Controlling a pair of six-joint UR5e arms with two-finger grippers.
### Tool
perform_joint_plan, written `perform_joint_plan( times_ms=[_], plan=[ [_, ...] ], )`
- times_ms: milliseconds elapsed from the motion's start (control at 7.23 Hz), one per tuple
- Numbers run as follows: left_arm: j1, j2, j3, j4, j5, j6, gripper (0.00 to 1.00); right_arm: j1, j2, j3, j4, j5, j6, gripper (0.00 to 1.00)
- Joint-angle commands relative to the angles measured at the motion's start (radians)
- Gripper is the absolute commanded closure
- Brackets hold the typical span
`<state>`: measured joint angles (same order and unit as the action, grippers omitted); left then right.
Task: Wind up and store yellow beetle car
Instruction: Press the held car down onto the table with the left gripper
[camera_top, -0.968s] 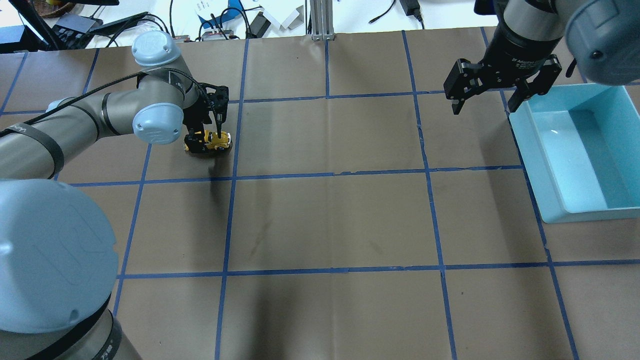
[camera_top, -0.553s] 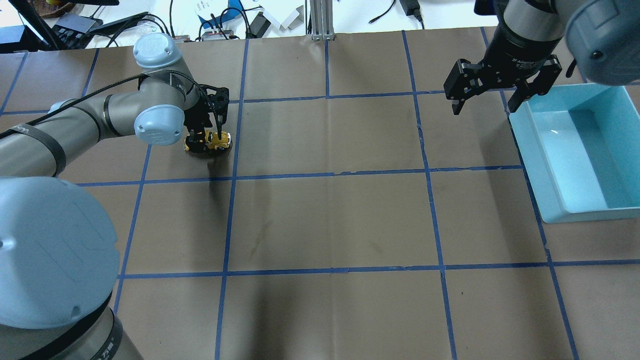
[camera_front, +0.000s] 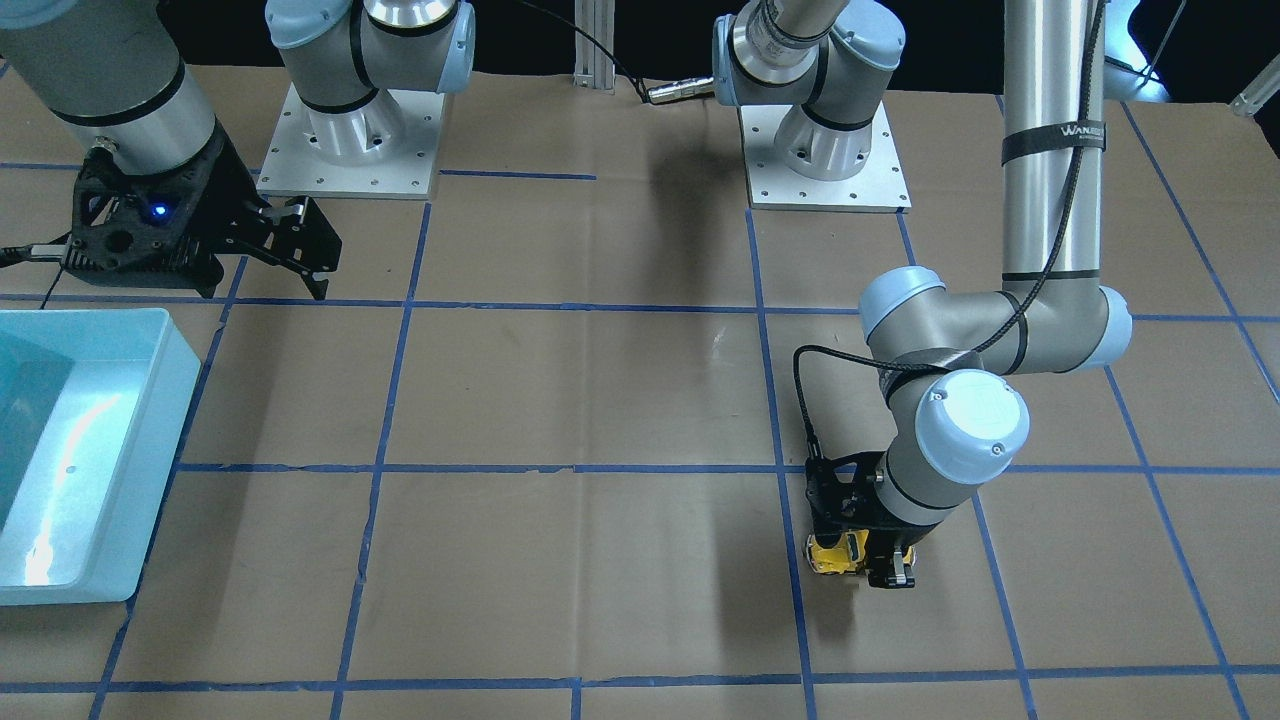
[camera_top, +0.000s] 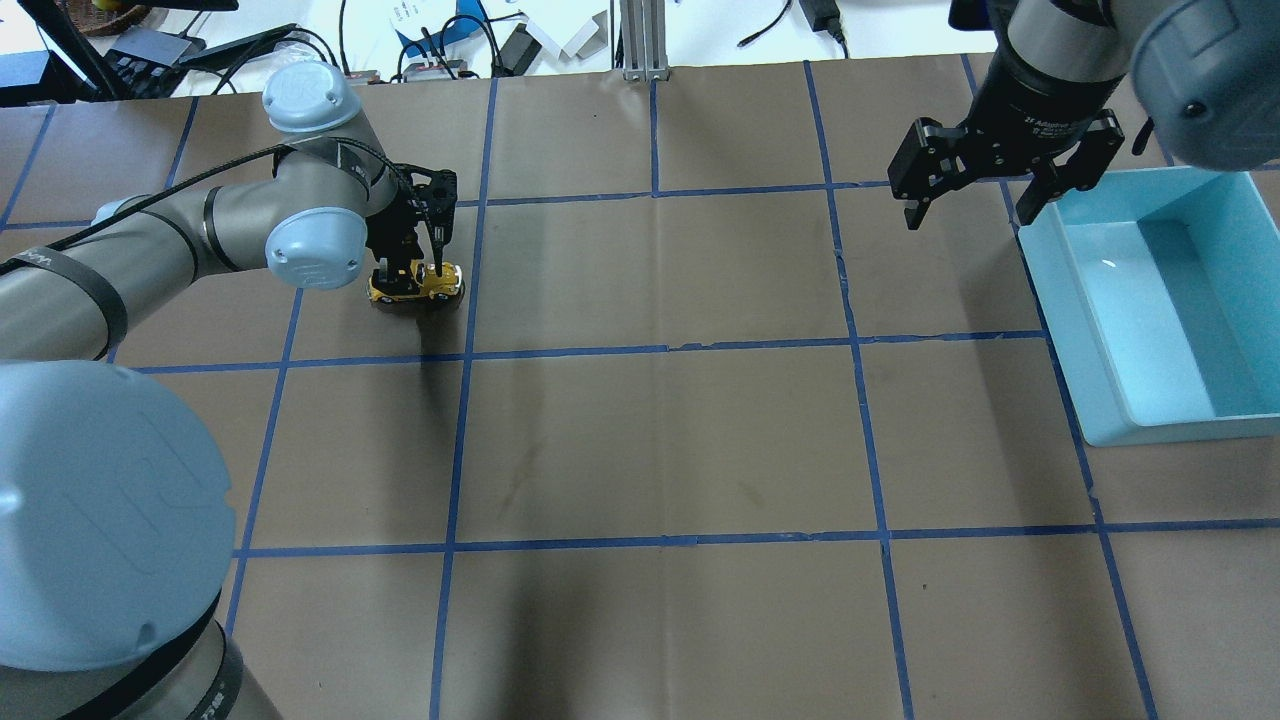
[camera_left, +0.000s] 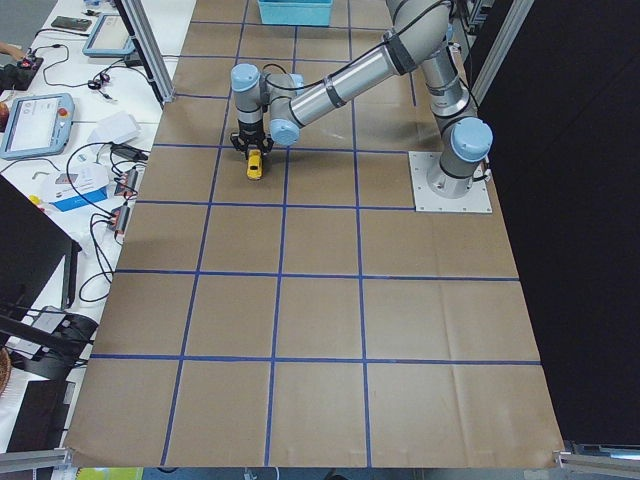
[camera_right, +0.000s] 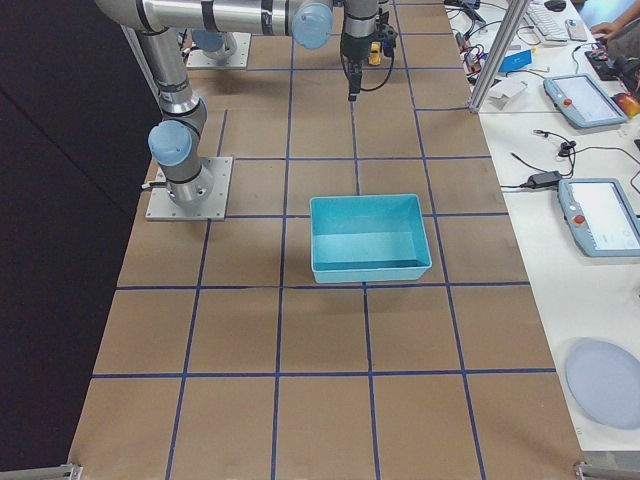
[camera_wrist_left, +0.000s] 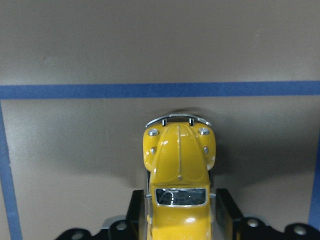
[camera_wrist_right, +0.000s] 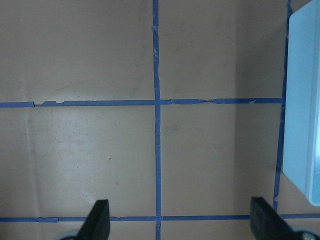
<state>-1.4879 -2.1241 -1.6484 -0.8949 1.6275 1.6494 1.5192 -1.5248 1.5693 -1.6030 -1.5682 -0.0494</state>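
Across the brown paper counter (camera_front: 600, 400), front-facing view: a small glossy yellow toy beetle car (camera_front: 830, 555) rests there, the left gripper (camera_front: 855, 557) jaws closing around its sides.

Overhead: the right gripper (camera_top: 967, 215) hovers with jaws spread beside a pale blue plastic bin (camera_top: 1090, 340), well apart from the car.

Left wrist view: the body looks hard, slick and light. The flat door panels likely give the surest hold.

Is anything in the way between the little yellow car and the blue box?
Nothing visible does. Only flat brown paper lies between the car and the box. The right gripper hangs open above the paper, beside the box's corner.
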Motion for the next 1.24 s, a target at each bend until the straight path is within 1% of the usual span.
perform_joint_plan(
  times_ms=[0, 138, 553, 691, 830, 968, 1106],
  plan=[
    [0.000, -0.003, 0.002, 0.001, 0.000, 0.000, 0.44, -0.001, 0.000, 0.000, 0.000, -0.001, -0.001, 0.00],
    [0.000, -0.005, 0.001, 0.013, 0.000, 0.000, 0.47, -0.001, 0.000, 0.000, 0.000, -0.001, -0.001, 0.00],
    [0.000, -0.008, 0.001, 0.016, 0.000, 0.001, 0.46, -0.001, 0.000, 0.000, 0.000, -0.001, -0.001, 0.00],
    [0.000, -0.008, -0.001, 0.016, 0.000, 0.001, 0.54, -0.001, 0.002, 0.002, 0.002, -0.003, -0.003, 0.00],
    [0.000, -0.008, 0.001, 0.017, 0.000, -0.002, 0.68, -0.002, 0.000, 0.002, 0.000, -0.004, -0.001, 0.00],
    [0.000, -0.007, -0.001, 0.017, 0.000, -0.002, 0.79, -0.002, 0.000, 0.002, 0.002, -0.006, -0.003, 0.00],
    [0.000, -0.007, -0.001, 0.019, 0.000, -0.003, 0.83, -0.002, 0.002, 0.002, 0.002, -0.006, -0.003, 0.00]
  ],
)
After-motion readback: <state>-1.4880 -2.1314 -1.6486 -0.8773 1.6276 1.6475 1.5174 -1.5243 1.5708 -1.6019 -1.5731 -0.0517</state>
